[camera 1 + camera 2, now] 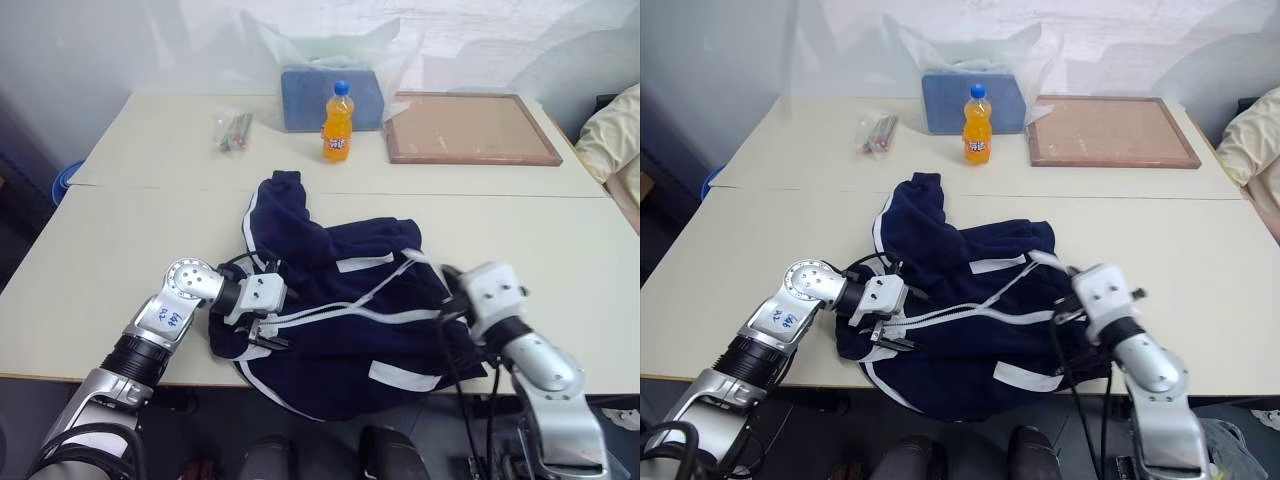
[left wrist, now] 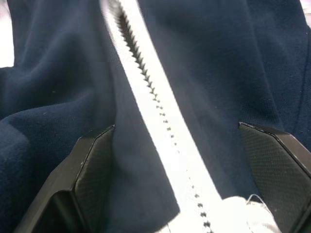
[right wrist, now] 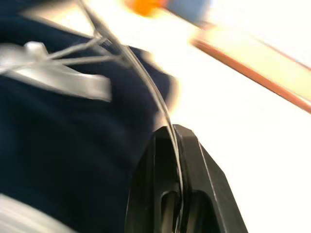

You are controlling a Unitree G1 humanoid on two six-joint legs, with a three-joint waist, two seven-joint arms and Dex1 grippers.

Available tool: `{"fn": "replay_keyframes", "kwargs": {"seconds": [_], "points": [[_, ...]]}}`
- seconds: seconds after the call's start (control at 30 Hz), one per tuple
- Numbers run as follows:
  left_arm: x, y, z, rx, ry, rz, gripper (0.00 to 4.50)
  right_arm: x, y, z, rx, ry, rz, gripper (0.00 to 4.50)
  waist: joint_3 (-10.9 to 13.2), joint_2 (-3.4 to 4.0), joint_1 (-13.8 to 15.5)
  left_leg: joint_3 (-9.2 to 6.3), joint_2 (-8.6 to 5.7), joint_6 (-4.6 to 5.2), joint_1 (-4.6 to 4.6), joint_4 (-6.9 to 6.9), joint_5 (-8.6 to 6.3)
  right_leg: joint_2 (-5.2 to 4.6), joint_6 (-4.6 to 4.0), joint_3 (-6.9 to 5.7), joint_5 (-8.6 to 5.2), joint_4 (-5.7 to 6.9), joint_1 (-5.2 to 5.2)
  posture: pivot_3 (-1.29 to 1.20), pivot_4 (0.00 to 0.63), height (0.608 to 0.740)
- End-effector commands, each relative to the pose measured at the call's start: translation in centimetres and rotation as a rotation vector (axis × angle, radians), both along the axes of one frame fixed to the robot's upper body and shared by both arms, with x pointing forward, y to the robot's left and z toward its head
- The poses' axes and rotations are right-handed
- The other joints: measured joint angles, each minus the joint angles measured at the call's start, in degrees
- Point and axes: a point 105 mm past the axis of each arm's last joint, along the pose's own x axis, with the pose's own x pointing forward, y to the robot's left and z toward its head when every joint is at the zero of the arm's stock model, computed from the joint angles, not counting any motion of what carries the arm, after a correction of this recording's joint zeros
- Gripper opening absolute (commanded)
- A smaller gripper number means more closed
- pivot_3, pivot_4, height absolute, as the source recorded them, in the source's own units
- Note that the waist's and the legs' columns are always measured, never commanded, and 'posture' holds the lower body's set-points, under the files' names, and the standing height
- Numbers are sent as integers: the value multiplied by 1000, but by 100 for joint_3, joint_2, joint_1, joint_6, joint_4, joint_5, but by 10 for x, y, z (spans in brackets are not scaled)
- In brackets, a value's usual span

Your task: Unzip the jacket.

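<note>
The navy jacket (image 1: 340,350) with white stripes lies crumpled near the table's (image 1: 110,270) front edge. Its white zipper (image 1: 340,306) runs from the left end and splits into two lines toward the right. My left gripper (image 1: 268,335) is at the jacket's left end, open. In the left wrist view its fingers (image 2: 92,170) straddle the zipper (image 2: 160,116) and a fold of navy cloth. My right gripper (image 3: 177,141) is at the jacket's right edge, shut on a thin pale cord (image 3: 146,82) that runs back to the jacket.
An orange soda bottle (image 1: 338,123) stands at the back, in front of a blue pad (image 1: 305,98). A wood-framed cork board (image 1: 470,128) lies at the back right. A small bag of coloured pieces (image 1: 233,130) sits at the back left. Part of the jacket hangs over the table's front edge.
</note>
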Motion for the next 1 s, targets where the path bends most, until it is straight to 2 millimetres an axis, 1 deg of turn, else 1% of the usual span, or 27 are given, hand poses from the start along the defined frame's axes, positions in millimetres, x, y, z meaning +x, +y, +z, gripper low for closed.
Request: {"fn": "replay_keyframes", "kwargs": {"seconds": [0.03,0.2,0.23,0.3,0.33,0.37,0.43,0.5,0.53,0.57,0.6,0.63,0.7,0.73,0.8,0.87,0.93,1.0], "points": [[0,19,-32,104,59,97,4203,-11,-53,26,44,-80,-183,50,-12,19,-1,6,-1,2,5,-6,-1,0,0,6,0,0,0,0,150,740],[0,22,-32,101,58,105,4203,-27,-127,39,8,-82,-366,50,-30,46,-5,29,-4,9,22,-27,-4,0,0,28,0,-6,0,0,150,740],[0,22,-32,100,57,107,4203,-29,-140,41,3,-79,-392,50,-32,49,-9,32,-3,9,24,-29,-4,1,0,31,0,-6,0,0,150,740],[1,23,-32,98,55,113,4203,-30,-157,42,-7,-68,-413,50,-36,56,-18,38,-3,11,28,-32,-5,1,0,38,0,-10,-1,0,150,740],[2,23,-31,95,52,117,4203,-27,-159,41,-15,-47,-389,50,-37,58,-24,41,-2,11,30,-34,-5,2,0,40,0,-14,-1,0,150,740],[3,23,-30,93,49,120,4203,-24,-160,40,-21,-31,-370,50,-38,59,-32,43,-2,12,31,-35,-5,2,0,42,0,-19,-1,0,150,740],[4,23,-28,82,49,126,4203,-15,-148,36,-31,10,-271,50,-40,63,-39,46,-2,13,33,-35,-5,1,0,47,0,-22,-1,0,150,740],[7,18,-12,1,92,158,4203,-2,-113,28,-51,83,-64,50,-40,63,-66,47,0,13,35,-35,-6,2,0,51,0,-22,-2,0,150,740],[8,16,-4,-35,112,168,4203,0,-96,24,-87,124,51,50,-40,63,-85,48,1,14,34,-35,-5,2,0,52,0,-20,-5,0,150,740],[8,16,6,-65,130,171,4203,0,-82,17,-131,180,164,50,-38,60,-107,47,2,13,33,-35,-5,3,0,51,0,-20,-5,0,150,740],[8,16,12,-79,140,172,4203,-1,-75,13,-161,216,229,50,-36,57,-122,47,2,13,26,-35,-5,4,0,51,0,-19,-12,0,150,740],[8,18,23,-104,157,175,4203,-4,-72,8,-223,270,308,213,-34,53,-125,45,2,13,20,-35,-4,5,1,47,0,-10,-16,0,150,740],[8,24,43,-139,189,175,4500,-9,-74,3,-317,366,415,580,-19,38,-134,46,0,15,10,-36,-7,6,2,46,1,-13,-24,0,150,740],[7,25,49,-147,200,174,4500,-11,-76,2,-342,392,445,911,-9,21,-133,46,0,17,5,-36,-8,6,3,44,1,-17,-27,0,150,740],[4,37,65,-151,220,169,4500,-18,-84,5,-371,459,511,1552,7,-6,-135,47,0,17,2,-36,-11,7,4,41,2,-25,-26,0,150,740],[2,61,90,-153,231,195,4500,-33,-94,20,-348,547,611,2260,23,-21,-139,49,1,19,0,-36,-14,6,8,41,4,-36,-26,0,150,740],[4,84,110,-143,208,243,4500,-46,-103,39,-299,603,675,2959,38,-28,-139,51,2,20,-4,-37,-14,7,13,40,7,-46,-26,0,150,740],[5,106,123,-103,163,298,4500,-49,-111,60,-227,599,673,3647,47,-31,-141,51,4,19,-3,-36,-15,9,13,40,7,-48,-26,0,150,740]]}}
